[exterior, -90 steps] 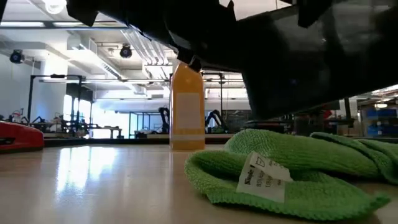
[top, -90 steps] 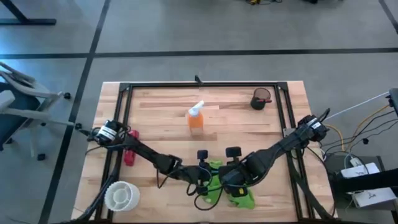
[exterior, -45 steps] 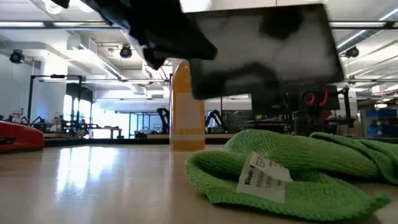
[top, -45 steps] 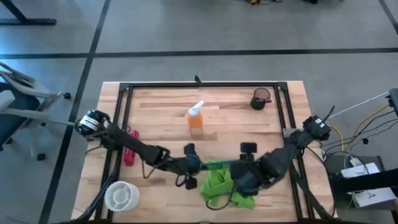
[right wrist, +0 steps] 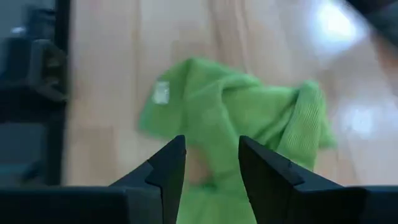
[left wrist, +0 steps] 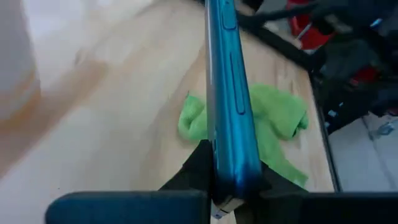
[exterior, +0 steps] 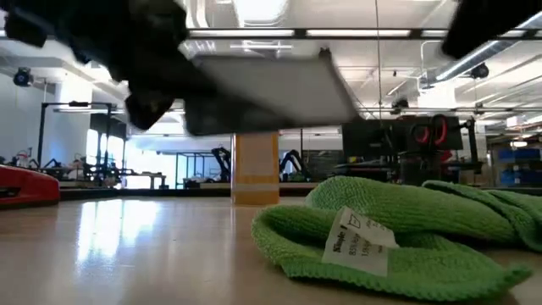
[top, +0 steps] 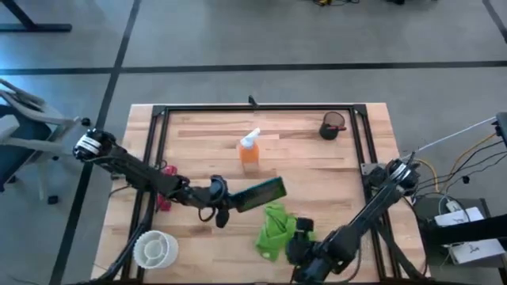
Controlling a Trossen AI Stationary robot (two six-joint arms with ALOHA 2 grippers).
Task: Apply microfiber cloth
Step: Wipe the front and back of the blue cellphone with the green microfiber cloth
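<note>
The lime-green microfiber cloth [top: 273,231] lies crumpled on the wooden table near its front edge, white tag [exterior: 356,241] facing the low camera. My left gripper [top: 220,199] is shut on a dark flat tablet [top: 258,194], which it carries in the air just left of and beyond the cloth. The left wrist view shows the tablet edge-on [left wrist: 225,93] with the cloth [left wrist: 277,118] beneath. My right gripper [right wrist: 211,168] hovers open above the cloth [right wrist: 236,118], at its near right side [top: 303,237], touching nothing. My left gripper pinches the tablet's left end [left wrist: 231,171] between its two fingers, one on each flat face. The fingers come roughly level from the table's left. The tablet sticks out from them toward the right, lifted clear of the table and slightly tilted [exterior: 271,85].
An orange spray bottle [top: 249,149] stands behind the cloth at mid-table. A dark cup [top: 331,127] is at the far right, a red object [top: 164,196] at the left, a white round container [top: 154,249] at the near left. A black frame [top: 261,107] borders the table.
My left gripper has carried the tablet up and toward the table's left, away from the cloth. My right gripper has drawn back toward the near edge, away from the tablet. The cloth lies as it did.
</note>
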